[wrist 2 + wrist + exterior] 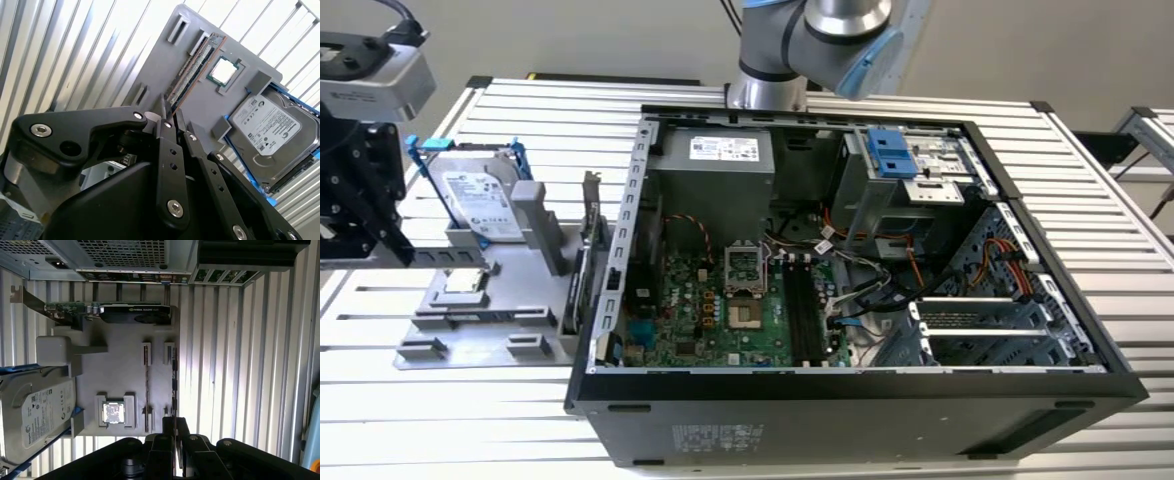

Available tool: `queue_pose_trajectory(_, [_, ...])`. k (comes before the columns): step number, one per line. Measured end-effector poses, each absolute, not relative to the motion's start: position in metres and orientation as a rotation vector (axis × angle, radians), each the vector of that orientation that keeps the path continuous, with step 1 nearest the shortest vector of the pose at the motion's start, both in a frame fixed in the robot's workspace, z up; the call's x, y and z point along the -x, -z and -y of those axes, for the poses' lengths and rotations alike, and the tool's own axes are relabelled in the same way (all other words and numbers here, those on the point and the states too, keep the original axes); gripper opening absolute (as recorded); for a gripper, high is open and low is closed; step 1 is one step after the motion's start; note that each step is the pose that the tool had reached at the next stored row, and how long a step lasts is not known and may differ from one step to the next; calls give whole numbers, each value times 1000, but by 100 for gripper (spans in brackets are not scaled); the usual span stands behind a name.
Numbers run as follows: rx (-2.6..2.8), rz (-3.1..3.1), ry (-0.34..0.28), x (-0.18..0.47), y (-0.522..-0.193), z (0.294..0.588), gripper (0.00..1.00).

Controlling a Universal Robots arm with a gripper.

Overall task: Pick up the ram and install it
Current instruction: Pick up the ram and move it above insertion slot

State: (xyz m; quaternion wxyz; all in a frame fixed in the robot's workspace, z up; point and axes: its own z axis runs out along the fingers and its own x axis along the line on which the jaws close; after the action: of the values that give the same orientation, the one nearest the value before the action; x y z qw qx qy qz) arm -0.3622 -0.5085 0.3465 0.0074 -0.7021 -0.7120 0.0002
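One ram [196, 64], a long thin dark board, stands on edge in a slot of the grey tray [165, 62], next to the square silver chip [224, 70]. My gripper [171, 111] hangs over the tray in line with the ram's near end. Its two thin fingertips stand close together with a narrow gap, and another ram is gripped between them. In the first wrist view the gripper [174, 421] sits at one end of the tray [125, 375]. In the exterior view the gripper's black body [360, 200] is raised at the far left, above the tray [507, 275].
The hard drive [480, 200] in its blue frame leans at the tray's back. A graphics card [125, 312] stands at the tray's end nearest the open computer case [854, 250]. Long black slots [803, 315] lie on the motherboard. Ribbed metal table [1107, 230] all round.
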Motion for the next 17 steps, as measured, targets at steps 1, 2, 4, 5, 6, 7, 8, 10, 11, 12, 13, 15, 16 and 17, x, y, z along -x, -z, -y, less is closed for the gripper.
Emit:
queue_pose_trajectory(1, [2195, 2226, -1, 362, -347, 508, 0])
queue_pose_trajectory(2, [2195, 2226, -1, 362, -347, 508, 0])
queue_pose_trajectory(4, [2195, 2226, -1, 362, -347, 508, 0])
queue_pose_trajectory(5, [2195, 2226, -1, 362, -347, 508, 0])
queue_pose_trajectory(6, [2195, 2226, -1, 362, -347, 508, 0])
queue_pose_trajectory(7, [2196, 2226, -1, 362, -348, 508, 0])
queue_pose_trajectory(8, [2196, 2226, -1, 362, -348, 508, 0])
queue_pose_trajectory(10, [2195, 2226, -1, 360, -348, 508, 0])
queue_pose_trajectory(11, [2195, 2226, -1, 360, -348, 508, 0])
queue_pose_trajectory(12, [2195, 2226, -1, 359, -348, 508, 0])
queue_pose_trajectory(13, [2195, 2226, -1, 358, -348, 508, 0])
queue_pose_trajectory(15, [2195, 2226, -1, 356, -348, 508, 0])
queue_pose_trajectory(16, [2195, 2226, -1, 355, -349, 508, 0])
queue_pose_trajectory(17, [2195, 2226, -1, 354, -349, 508, 0])
